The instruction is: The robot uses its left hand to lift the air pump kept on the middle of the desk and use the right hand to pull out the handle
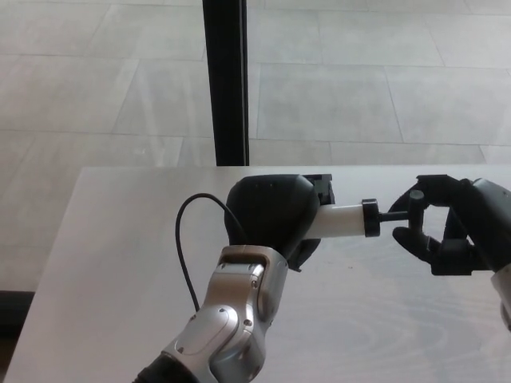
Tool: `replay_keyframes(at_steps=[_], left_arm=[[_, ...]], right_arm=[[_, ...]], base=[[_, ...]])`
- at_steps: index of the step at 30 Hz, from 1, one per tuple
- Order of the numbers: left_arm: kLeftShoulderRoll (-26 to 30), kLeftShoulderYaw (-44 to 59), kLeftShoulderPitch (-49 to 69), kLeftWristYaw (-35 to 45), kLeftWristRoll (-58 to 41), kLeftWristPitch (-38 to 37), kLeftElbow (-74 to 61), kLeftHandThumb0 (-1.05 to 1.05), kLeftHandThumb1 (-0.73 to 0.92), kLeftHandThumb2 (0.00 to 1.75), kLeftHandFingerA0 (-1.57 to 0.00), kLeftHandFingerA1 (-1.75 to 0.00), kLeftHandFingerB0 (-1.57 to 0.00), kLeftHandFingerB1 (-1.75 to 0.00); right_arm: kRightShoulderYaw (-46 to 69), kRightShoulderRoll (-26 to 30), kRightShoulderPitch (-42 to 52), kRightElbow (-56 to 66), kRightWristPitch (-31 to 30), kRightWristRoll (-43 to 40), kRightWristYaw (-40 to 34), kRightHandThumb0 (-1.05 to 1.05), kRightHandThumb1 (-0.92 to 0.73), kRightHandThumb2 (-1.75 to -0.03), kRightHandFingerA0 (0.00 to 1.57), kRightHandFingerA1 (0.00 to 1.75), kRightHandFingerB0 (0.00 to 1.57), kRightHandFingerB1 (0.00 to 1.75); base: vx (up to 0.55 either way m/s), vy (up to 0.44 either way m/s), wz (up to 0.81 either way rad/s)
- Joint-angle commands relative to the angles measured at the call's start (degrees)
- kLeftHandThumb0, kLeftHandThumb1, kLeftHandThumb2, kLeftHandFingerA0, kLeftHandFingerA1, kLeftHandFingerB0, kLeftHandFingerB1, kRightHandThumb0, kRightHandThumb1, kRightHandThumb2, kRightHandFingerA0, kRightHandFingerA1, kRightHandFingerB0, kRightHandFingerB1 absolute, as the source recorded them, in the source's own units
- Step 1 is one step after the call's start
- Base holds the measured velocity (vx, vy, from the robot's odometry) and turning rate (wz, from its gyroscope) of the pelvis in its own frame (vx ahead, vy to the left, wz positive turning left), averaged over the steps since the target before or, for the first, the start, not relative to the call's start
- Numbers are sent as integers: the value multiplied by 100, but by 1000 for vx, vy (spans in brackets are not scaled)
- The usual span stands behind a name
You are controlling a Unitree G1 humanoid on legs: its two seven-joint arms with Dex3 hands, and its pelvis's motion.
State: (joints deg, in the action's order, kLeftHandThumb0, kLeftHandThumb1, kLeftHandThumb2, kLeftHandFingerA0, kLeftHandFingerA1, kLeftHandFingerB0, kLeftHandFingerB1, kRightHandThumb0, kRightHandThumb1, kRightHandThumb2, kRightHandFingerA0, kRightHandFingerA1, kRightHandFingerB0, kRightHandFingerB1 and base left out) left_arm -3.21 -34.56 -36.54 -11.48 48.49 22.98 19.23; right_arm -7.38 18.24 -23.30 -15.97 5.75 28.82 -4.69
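Right hand (447, 231), entering from the picture's right edge: fingers (415, 241) curled round the T-shaped handle (414, 209) of the air pump (343, 221), one digit above the crossbar and one below, so the hand is closed on the handle. Just inboard of this hand, a short length of dark rod (391, 215) shows between the handle and the black collar (370, 218) that ends the white barrel; the handle therefore appears only slightly withdrawn.

Beyond the collar, away from the right hand, the barrel runs into the left hand (271, 211), which is wrapped round the pump body and holds it clear of the desk (120, 239), roughly level. A thin black cable (182, 239) loops from behind the left hand down past its silver wrist.

Hazards, as judged from this arrangement:
- The right hand's hold is on a narrow crossbar. A pull not in line with the rod could roll the bar out between the digits.
- A pull stronger than the left hand's hold could draw the whole pump toward the right hand instead of extending the rod, or twist the barrel in the left palm.
- Should the left hand's hold fail, the pump could drop to the desk below both hands.
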Motion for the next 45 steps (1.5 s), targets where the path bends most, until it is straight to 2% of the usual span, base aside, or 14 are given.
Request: replay_keyframes(at_steps=[1, 5, 10, 13, 20, 21, 22, 23, 24, 25, 26, 38, 39, 45], left_arm=[[94, -40, 85, -133, 151, -76, -25, -20, 51, 101, -122, -136, -88, -108], [102, -35, 113, -140, 119, -107, -34, -15, 61, 93, -93, -175, -78, -133], [83, -10, 149, -126, 90, -78, -55, -21, 55, 107, -122, -134, -88, -107], [117, -34, 152, -117, 144, -52, -54, -15, 60, 95, -92, -175, -77, -135], [253, -121, 228, -154, 256, -100, -38, -22, 50, 103, -118, -136, -96, -122], [264, -140, 236, -86, 266, -50, -32, -24, 51, 104, -119, -136, -92, -116], [294, -150, 265, -141, 280, -76, -13, -17, 57, 95, -90, -175, -76, -146], [297, -130, 296, -100, 231, -82, -30, -17, 58, 93, -91, -175, -74, -149], [296, -93, 329, -98, 169, -111, -31, -16, 59, 93, -91, -175, -74, -150], [315, -82, 341, -156, 168, -146, 2, -16, 56, 97, -91, -175, -77, -148], [321, -81, 357, -189, 189, -130, 26, -16, 54, 101, -91, -175, -77, -149], [782, 146, 790, -201, 25, -393, 56, -21, 62, 103, -89, -175, -70, -157], [848, 156, 808, -242, 24, -490, 113, -29, 56, 112, -117, -139, -94, -125], [1086, 242, 906, -390, 84, -702, 217, -22, 56, 110, -93, -175, -74, -156]], right_arm=[[-9, 28, 4, 100, -13, 16, -68, -25, -54, -103, 110, 158, 87, 119], [-32, 21, 24, 105, -8, 41, -106, -22, -61, -100, 94, 168, 83, 122], [-36, 9, 63, 72, 99, 2, -175, -25, -59, -104, 90, 174, 73, 146], [-74, 25, 60, 79, 154, 100, -290, -25, -56, -109, 91, 175, 73, 156], [-95, 42, 38, 250, 58, 195, -282, -17, -55, -106, 102, 174, 69, 145], [-79, 42, 48, 318, 35, 184, -260, -28, -54, -112, 116, 136, 89, 120], [-97, 47, 35, 312, 76, 242, -329, -10, -54, -108, 96, 174, 67, 148], [-74, 36, 44, 328, 87, 212, -334, -29, -52, -113, 118, 137, 89, 119], [-60, 34, 46, 334, 109, 196, -345, -20, -54, -110, 89, 175, 72, 150], [-41, 42, 38, 336, 119, 182, -346, -29, -52, -113, 118, 137, 89, 120], [-21, 61, 39, 356, 105, 170, -324, -21, -53, -112, 88, 175, 71, 152], [493, 384, 155, 653, 4, -32, -103, -26, -51, -114, 120, 140, 92, 123], [551, 403, 180, 712, -59, -63, -56, -18, -52, -113, 89, 175, 73, 153], [829, 573, 264, 700, 31, -157, -64, -17, -50, -113, 90, 175, 75, 153]], base=[[0, 0, 0], [0, 0, 0], [0, 0, 0], [0, 0, 0], [0, 0, 0], [0, 0, 0], [0, 0, 0], [0, 0, 0], [0, 0, 0], [0, 0, 0], [0, 0, 0], [0, 0, 0], [0, 0, 0], [0, 0, 0]])
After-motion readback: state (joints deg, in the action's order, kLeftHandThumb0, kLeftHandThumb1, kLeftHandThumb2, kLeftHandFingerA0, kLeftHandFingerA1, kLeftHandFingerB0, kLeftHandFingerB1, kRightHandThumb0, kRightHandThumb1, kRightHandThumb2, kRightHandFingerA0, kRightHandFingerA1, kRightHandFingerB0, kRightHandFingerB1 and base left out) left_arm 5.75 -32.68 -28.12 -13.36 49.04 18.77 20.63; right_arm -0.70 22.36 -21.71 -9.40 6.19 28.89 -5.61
